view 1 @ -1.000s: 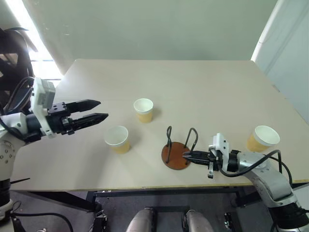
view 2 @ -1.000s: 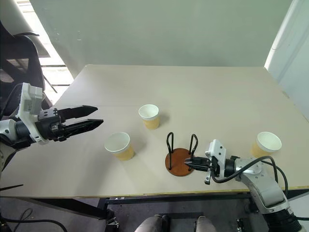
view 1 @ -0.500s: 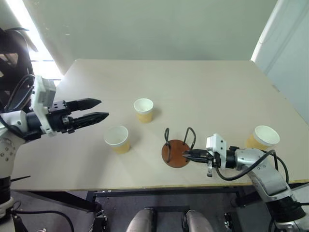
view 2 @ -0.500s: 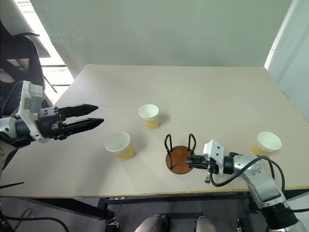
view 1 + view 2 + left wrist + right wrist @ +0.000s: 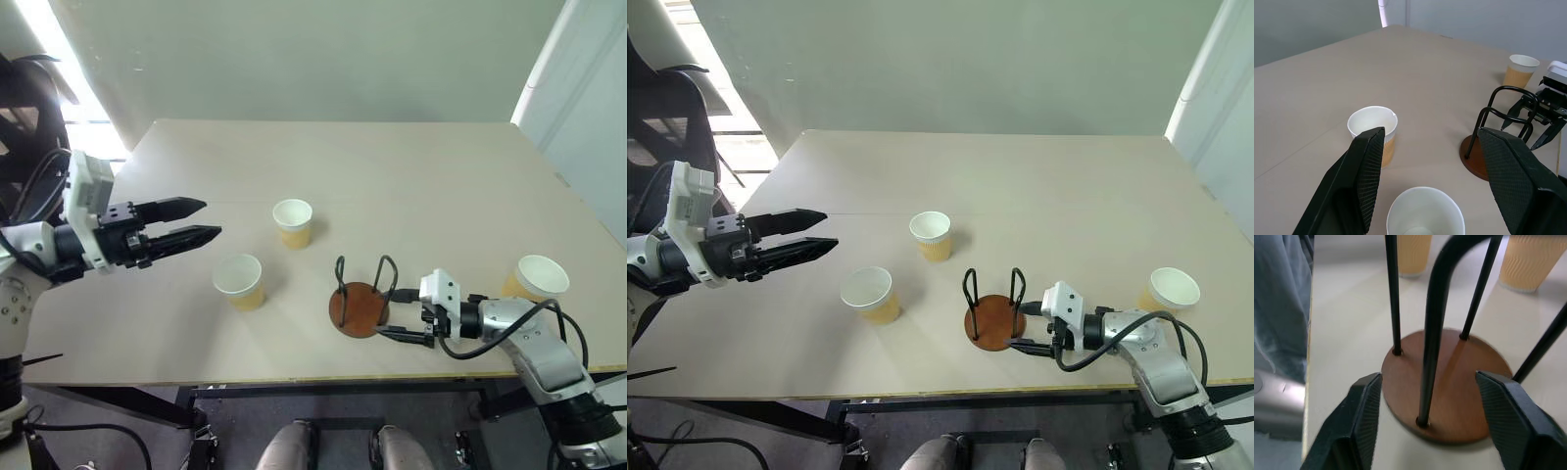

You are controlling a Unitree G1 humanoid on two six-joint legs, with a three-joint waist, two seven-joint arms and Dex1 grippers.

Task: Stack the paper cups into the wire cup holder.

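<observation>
Reddish-brown disc base with two upright black wire loops: the wire cup holder (image 5: 359,305), standing empty near the front edge of the table (image 5: 411,176), right of centre. Item status: no cup stacked in it. Right gripper (image 5: 396,312): just beside the holder on its right, low over the table top, fingers spread apart to either side of the disc's edge and gripping nothing; the right wrist view looks straight between the loops with both fingers (image 5: 1367,416) clear of the base. Paper cups, three, all upright and separate: one (image 5: 238,281) to the left of the holder, one (image 5: 292,222) behind and to the left of the holder, one (image 5: 535,278) well to the right of the holder, past the right arm. Left gripper (image 5: 201,220): well to the left of the holder, held above the table, pointing toward the two nearer cups, jaws parted and empty. Step in hand, judged: the holder is placed and let go of, and the stacking proper is not yet begun. Next move, judged: the right gripper moves away to the cup well to the right of the holder, to take it lightly by its wall without crushing it; the right gripper needs to clear the holder first.
</observation>
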